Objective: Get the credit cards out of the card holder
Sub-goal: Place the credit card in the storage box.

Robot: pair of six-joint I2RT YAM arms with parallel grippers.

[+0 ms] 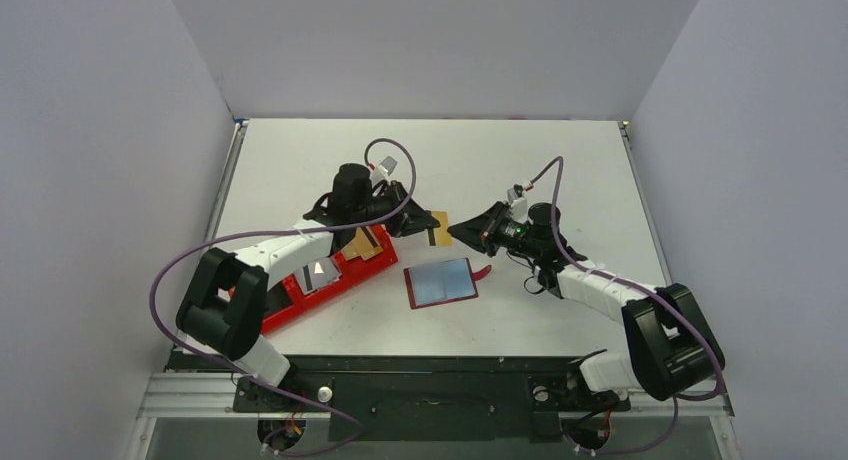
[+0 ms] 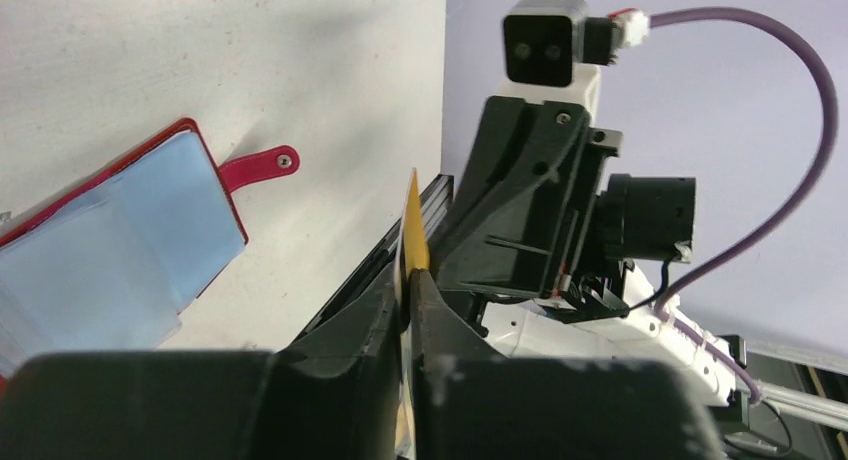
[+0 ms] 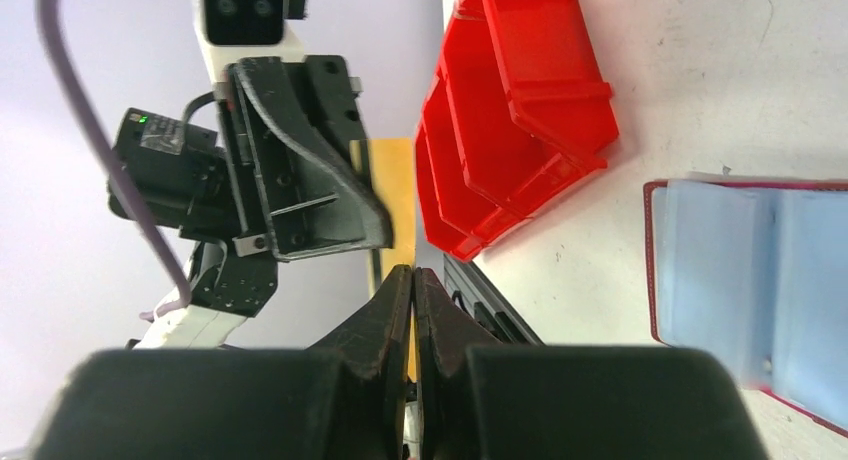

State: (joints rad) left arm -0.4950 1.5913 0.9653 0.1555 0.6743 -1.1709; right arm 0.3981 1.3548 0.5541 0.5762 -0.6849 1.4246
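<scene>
Your top and right wrist views show the dark stripe on the thin rectangular tan-gold card [image 1: 438, 228]. The wrist views show the left gripper [image 2: 408, 276] and right gripper [image 3: 413, 273] each pinching it.

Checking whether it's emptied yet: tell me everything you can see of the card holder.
The card holder is a dark red folding wallet lying open on the white table, pale blue-grey sleeves facing up. A red strap tab with a metal snap sticks out of its right edge. It sits right of the red tray. Only the table touches it; no card shows in it.
</scene>
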